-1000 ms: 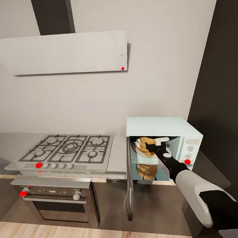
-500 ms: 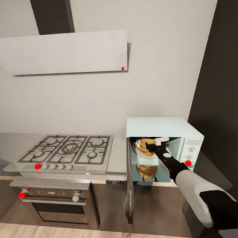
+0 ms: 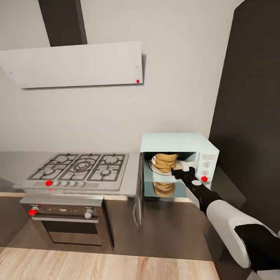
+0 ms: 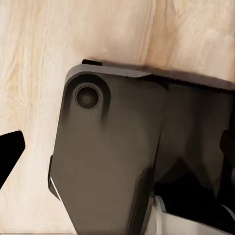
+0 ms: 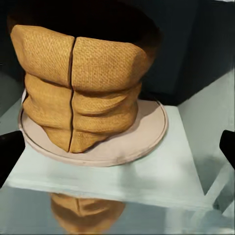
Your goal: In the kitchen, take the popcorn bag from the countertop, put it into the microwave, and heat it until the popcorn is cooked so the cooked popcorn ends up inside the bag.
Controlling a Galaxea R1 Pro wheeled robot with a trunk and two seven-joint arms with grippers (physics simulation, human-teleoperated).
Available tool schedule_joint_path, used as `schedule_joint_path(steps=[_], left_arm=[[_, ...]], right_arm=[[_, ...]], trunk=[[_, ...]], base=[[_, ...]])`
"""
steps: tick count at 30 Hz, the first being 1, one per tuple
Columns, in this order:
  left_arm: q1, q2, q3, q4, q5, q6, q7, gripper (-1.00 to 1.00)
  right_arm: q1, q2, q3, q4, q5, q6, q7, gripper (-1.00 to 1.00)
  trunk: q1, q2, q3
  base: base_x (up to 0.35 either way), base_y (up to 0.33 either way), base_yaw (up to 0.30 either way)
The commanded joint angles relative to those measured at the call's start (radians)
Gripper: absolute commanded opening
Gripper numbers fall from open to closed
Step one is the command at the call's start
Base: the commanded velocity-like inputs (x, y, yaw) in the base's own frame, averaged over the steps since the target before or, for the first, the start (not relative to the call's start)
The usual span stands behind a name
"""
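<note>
The bag (image 5: 81,88), tan and crumpled into horizontal folds, stands upright on a round pale plate (image 5: 147,134) inside the microwave (image 5: 205,110). Its reflection shows in the glossy surface below. Two dark fingertips (image 5: 10,156) sit wide apart, touching nothing.

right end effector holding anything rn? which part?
Nothing. The right end effector is open at the microwave mouth; the popcorn bag stands free on the round plate, fingertips apart from it.

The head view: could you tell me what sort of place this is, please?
A kitchen: a gas hob set in a grey countertop above an oven, a hood overhead, and an open microwave.
</note>
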Motion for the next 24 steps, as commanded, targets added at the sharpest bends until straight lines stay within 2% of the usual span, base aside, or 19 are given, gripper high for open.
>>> schedule_joint_path(steps=[1, 7, 9, 12, 13, 14, 15, 17, 19, 22, 23, 24], left_arm=[[0.001, 0.000, 0.003, -0.002, 0.002, -0.001, 0.000, 1.00], [-0.004, 0.001, 0.004, -0.002, 0.002, -0.001, 0.000, 1.00], [-0.005, 0.001, 0.005, -0.002, 0.002, 0.000, 0.000, 1.00], [-0.010, 0.007, 0.002, -0.003, 0.001, 0.002, 0.000, 1.00], [-0.015, 0.007, 0.000, -0.004, -0.003, 0.003, 0.000, 1.00], [-0.019, 0.007, 0.000, -0.005, -0.003, 0.003, 0.000, 1.00], [-0.031, 0.006, 0.000, -0.008, -0.001, 0.004, 0.002, 1.00], [-0.054, 0.006, -0.001, -0.011, -0.003, 0.002, 0.003, 1.00], [-0.080, 0.009, -0.002, -0.028, -0.005, 0.000, 0.004, 1.00], [-0.173, 0.009, -0.004, -0.127, -0.010, 0.000, 0.001, 1.00], [-0.208, 0.009, -0.004, -0.165, -0.010, 0.000, 0.000, 1.00], [-0.250, 0.007, -0.005, -0.209, -0.010, 0.000, 0.002, 1.00]], right_arm=[[-0.001, 0.000, 0.007, 0.001, 0.002, -0.003, -0.005, 1.00], [0.005, 0.005, 0.013, -0.036, 0.005, -0.006, 0.002, 1.00], [0.054, 0.005, 0.014, -0.139, 0.005, -0.002, 0.007, 1.00], [0.226, 0.001, 0.014, -0.414, 0.006, 0.053, 0.008, 1.00], [0.313, -0.001, 0.012, -0.542, 0.006, 0.106, 0.008, 1.00], [0.374, -0.002, 0.011, -0.635, 0.006, 0.140, 0.008, 1.00], [0.468, -0.005, 0.010, -0.775, 0.006, 0.185, 0.007, 1.00], [0.588, -0.012, 0.003, -0.944, 0.004, 0.240, 0.004, 1.00], [0.696, -0.015, -0.008, -1.068, 0.003, 0.287, 0.004, 1.00], [0.833, -0.018, -0.013, -1.161, 0.005, 0.312, 0.009, 1.00], [0.898, -0.018, -0.010, -1.202, 0.005, 0.314, 0.011, 1.00], [0.997, -0.018, -0.009, -1.253, 0.005, 0.304, 0.017, 1.00]], trunk=[[0.000, -0.002, -0.002], [0.000, -0.002, -0.002], [0.000, -0.002, -0.002], [0.000, -0.002, -0.002], [0.000, -0.002, -0.002], [0.000, -0.002, -0.002], [0.000, -0.002, -0.002], [0.000, -0.002, -0.002], [0.000, -0.002, -0.002], [0.000, -0.002, -0.002], [0.000, -0.002, -0.002], [0.000, -0.002, -0.002]], base=[[-0.330, -0.146, 0.000], [-0.330, -0.149, 0.000], [-0.330, -0.150, 0.000], [-0.328, -0.149, 0.000], [-0.203, -0.093, 0.000], [-0.130, -0.060, 0.000], [-0.066, -0.030, 0.000], [-0.035, -0.016, 0.000], [-0.014, -0.007, 0.000], [-0.004, -0.002, 0.000], [-0.001, -0.001, 0.000], [0.000, 0.000, 0.000]])
